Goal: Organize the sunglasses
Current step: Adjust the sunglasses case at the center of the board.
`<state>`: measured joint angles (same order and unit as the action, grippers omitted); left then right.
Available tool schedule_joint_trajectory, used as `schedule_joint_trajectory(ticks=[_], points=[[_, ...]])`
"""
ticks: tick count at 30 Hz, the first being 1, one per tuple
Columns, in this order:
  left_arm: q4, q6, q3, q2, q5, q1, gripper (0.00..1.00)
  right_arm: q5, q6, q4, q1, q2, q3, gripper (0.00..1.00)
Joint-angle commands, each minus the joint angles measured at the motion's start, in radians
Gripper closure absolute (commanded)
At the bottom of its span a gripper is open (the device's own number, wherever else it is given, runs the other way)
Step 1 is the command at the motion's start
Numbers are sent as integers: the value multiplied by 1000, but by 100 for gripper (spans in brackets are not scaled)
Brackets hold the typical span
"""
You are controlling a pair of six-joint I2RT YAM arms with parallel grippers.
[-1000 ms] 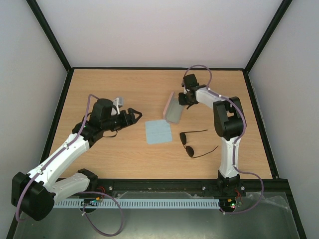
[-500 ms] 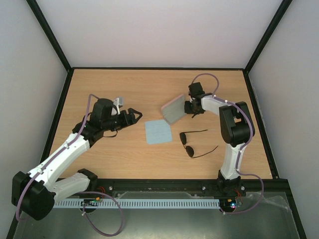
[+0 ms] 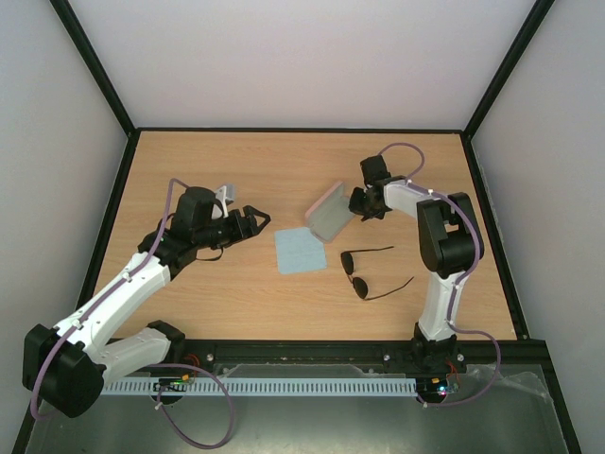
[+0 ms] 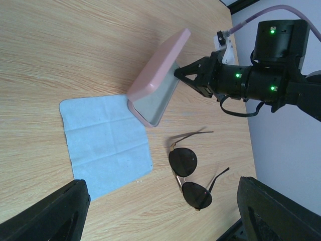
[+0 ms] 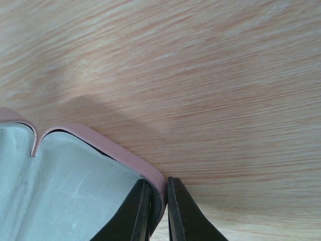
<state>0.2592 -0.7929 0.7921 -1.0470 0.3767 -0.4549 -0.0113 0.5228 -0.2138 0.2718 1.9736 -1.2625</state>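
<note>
Pinching the rim of the pink case [image 3: 329, 210], the right pincer [image 5: 159, 201] holds it tilted, with its grey inside showing, right of the middle of the surface [image 3: 236, 161]. The left pincer [image 3: 257, 220] is spread and holds nothing, toward the left edge. The sunglasses [image 3: 357, 274] lie unfolded toward the near right corner, just beside the blue cloth [image 3: 300, 251], and no pincer touches them.

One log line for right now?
right gripper: shut on case rim, case open | left gripper: open, empty | sunglasses: unfolded, untouched
</note>
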Motion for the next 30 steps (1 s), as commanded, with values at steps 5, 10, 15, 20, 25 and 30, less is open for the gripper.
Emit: schedule_joint_trajectory(ticks=[5, 10, 15, 20, 25, 30], points=[[-22, -5, -7, -1, 17, 6, 16, -73, 271, 50, 12, 76, -6, 92], [-23, -2, -12, -4, 14, 5, 16, -65, 360, 99, 19, 76, -10, 91], [-38, -5, -29, -13, 9, 5, 16, -67, 425, 134, 41, 84, -24, 90], [-65, -12, -44, -43, 3, 5, 16, -42, 474, 136, 91, 101, -65, 89], [-77, -13, -47, -57, -3, 5, 17, -32, 530, 148, 140, 114, -89, 89], [-99, -12, -66, -81, -16, 5, 16, -13, 582, 205, 177, 78, -37, 77]])
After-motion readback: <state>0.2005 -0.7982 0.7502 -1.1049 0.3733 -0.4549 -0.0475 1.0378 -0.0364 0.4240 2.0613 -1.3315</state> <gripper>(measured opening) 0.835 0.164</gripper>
